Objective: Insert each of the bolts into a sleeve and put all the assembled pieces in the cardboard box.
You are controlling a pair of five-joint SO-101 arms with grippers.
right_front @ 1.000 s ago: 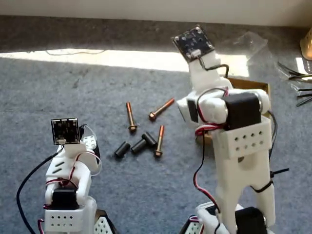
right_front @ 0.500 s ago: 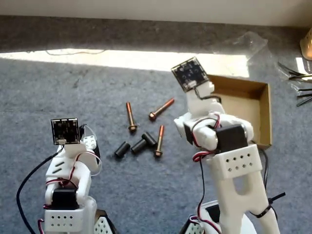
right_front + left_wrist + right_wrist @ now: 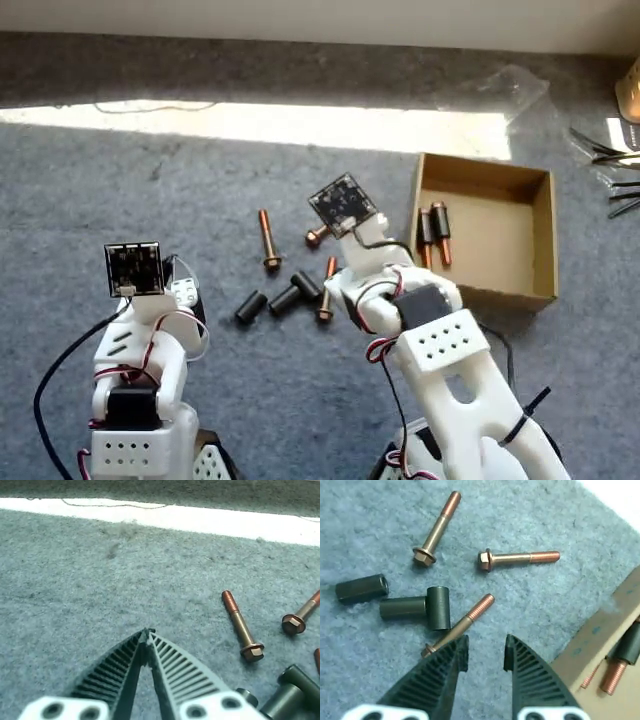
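bolts: I count three loose on the carpet (image 3: 150, 180): left bolt (image 3: 267, 240), angled bolt (image 3: 517, 557) and near bolt (image 3: 327, 290). None of them is in a sleeve.
near bolt: lies just beside the sleeve cluster, and its head end runs under one of my right jaws in the right wrist view.
sleeves: I count three, dark and loose. The outer sleeve (image 3: 361, 589) lies a little apart. The middle sleeve (image 3: 402, 607) butts end-on against the side of the end sleeve (image 3: 439, 607).
layout: the sleeves sit in a short row below the left bolt and the angled bolt in the high view.
assembled pieces: I count two, piece one (image 3: 425, 235) and piece two (image 3: 441, 232). Each is a dark sleeve with a copper shank sticking out.
cardboard box (image 3: 500, 240): open top. It holds both pieces side by side, close to the wall nearest the loose bolts.
right gripper (image 3: 485, 652): jaws a narrow gap apart with nothing between them. It is over the carpet between the near bolt and the box corner, and I can't tell if it touches the bolt.
left gripper (image 3: 146, 635): jaws pinched together and empty. The tips are over bare carpet, apart from the left bolt.
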